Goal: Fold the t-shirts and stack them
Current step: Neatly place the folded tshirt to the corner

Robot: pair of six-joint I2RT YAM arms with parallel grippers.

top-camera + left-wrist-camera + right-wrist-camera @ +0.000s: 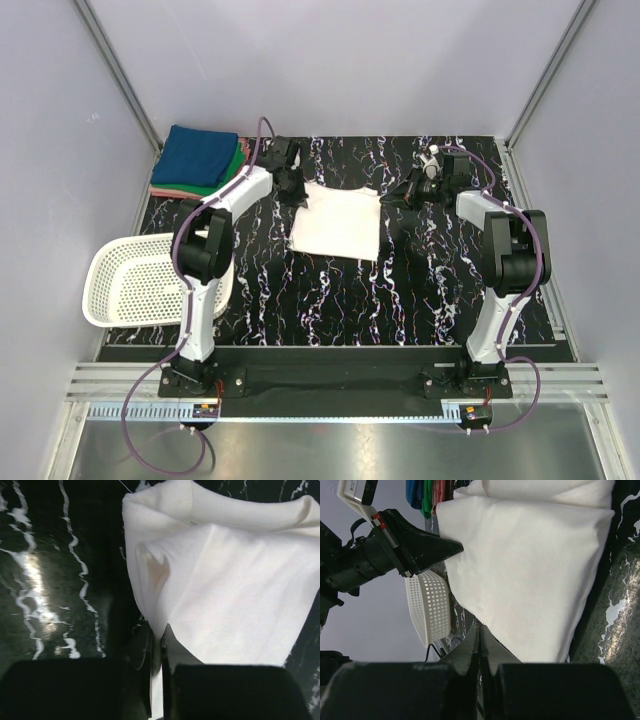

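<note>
Basket: a white plastic mesh basket (100, 270) is set at the near left of the black, white-veined tabletop (430, 290), well apart from the work.
Stack: folded cloth t-shirts (200, 155), blue on top with green and pink-red edges below, are piled at the far left corner.
Left gripper: the left gripper (157, 630) is closed tight at the far left corner of the white shirt. In the wrist view, cloth is seen running down between the fingers, so that corner is judged to be pinched.
Shirt: the white soft-cloth t-shirt (338, 225), partly folded into a rough rectangle, is laid mid-table between the two arms.
Right gripper: the right gripper (480, 627) is closed tight at the far right corner. The cloth's edge is seen at the tips, but whether any is touched or caught cannot be told.
Relation: the far edge is run left to right from one set of fingers to the other, and the rest of the cloth is spread toward the arm bases. The longer side is judged to lie across the table. Neither arm is nearer, as each is at its own corner.
Next: a carry of the far left corner by the left gripper alone is judged likely.
</note>
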